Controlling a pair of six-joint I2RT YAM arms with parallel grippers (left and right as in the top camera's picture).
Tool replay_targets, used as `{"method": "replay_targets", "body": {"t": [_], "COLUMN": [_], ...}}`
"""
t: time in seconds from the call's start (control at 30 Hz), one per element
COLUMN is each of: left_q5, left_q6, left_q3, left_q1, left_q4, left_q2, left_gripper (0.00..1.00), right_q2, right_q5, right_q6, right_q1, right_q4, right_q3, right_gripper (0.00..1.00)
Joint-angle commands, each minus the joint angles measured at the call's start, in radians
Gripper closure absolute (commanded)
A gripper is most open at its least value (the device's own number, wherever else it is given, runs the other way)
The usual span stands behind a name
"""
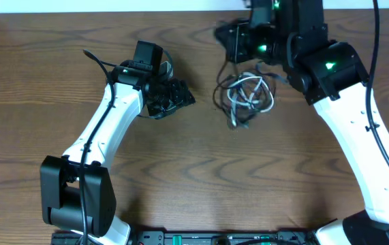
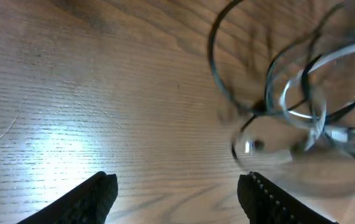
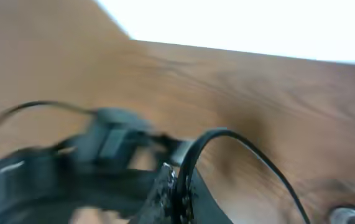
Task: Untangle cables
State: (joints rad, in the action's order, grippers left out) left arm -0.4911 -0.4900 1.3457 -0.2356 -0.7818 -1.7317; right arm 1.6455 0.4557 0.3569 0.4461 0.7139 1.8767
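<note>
While the cables hang above the wide bench (image 1: 201, 170), knotted right of centre, the left gripper (image 2: 177, 202) hovers left of them, fingers spread. The right gripper (image 3: 176, 188), at their far side, has its fingers pressed together, apparently pinching one black cable (image 3: 227, 134). Judging by this, a strand is being drawn out; next, the left should pin the bundle.

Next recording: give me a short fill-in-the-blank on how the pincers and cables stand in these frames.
1. The left pincer is ____, with nothing between its fingers.
2. The right pincer is shut on a thin ____ cable.
3. The tangle of cables hangs above the ____, and the left pincer is not touching it.

Missing words: open; black; table
</note>
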Motion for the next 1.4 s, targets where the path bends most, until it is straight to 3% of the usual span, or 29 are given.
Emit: {"method": "replay_targets", "body": {"t": [0.0,0.03,0.1,0.3,0.47,0.6,0.87,0.97,1.07,1.13,1.27,1.37], "left_q5": [0.007,0.007,0.007,0.007,0.008,0.03,0.036,0.036,0.036,0.036,0.037,0.036], "left_q6": [0.014,0.014,0.014,0.014,0.014,0.014,0.014,0.014,0.014,0.014,0.014,0.014], "left_q3": [0.0,0.0,0.0,0.0,0.0,0.0,0.0,0.0,0.0,0.0,0.0,0.0], "left_q1": [0.003,0.003,0.003,0.003,0.003,0.003,0.003,0.003,0.003,0.003,0.003,0.003], "left_q4": [-0.007,-0.007,-0.007,-0.007,-0.006,-0.006,-0.006,-0.007,-0.007,-0.009,-0.014,-0.014], "left_q2": [-0.002,-0.002,-0.002,-0.002,-0.002,-0.002,-0.002,-0.002,-0.002,-0.002,-0.002,-0.002], "left_gripper": [0.32,0.32,0.32,0.32,0.32,0.32,0.32,0.32,0.32,0.32,0.32,0.31], "right_q2": [-0.034,-0.023,-0.005,-0.023,-0.063,-0.064,-0.006,0.024,0.023,0.022,0.022,0.022], "right_q5": [-0.098,-0.352,-0.507,-0.156,-0.026,-0.038,-0.037,0.009,0.011,-0.033,-0.187,-0.189], "right_q6": [0.008,0.116,0.25,0.125,0.175,0.173,0.179,0.22,0.277,0.278,0.263,0.262], "right_q1": [-0.003,0.006,0.014,-0.016,-0.123,-0.12,-0.071,-0.065,-0.066,-0.066,-0.07,-0.074], "right_q4": [0.045,0.114,0.194,-0.008,-0.125,-0.147,-0.088,-0.212,-0.455,-0.497,-0.489,-0.406], "right_q3": [0.019,0.012,0.002,0.061,0.333,0.456,0.419,0.419,0.45,0.495,0.617,0.633], "right_gripper": [0.98,0.98,0.99,0.99,0.99,0.99,0.99,0.99,0.99,0.99,0.99,0.99]}}
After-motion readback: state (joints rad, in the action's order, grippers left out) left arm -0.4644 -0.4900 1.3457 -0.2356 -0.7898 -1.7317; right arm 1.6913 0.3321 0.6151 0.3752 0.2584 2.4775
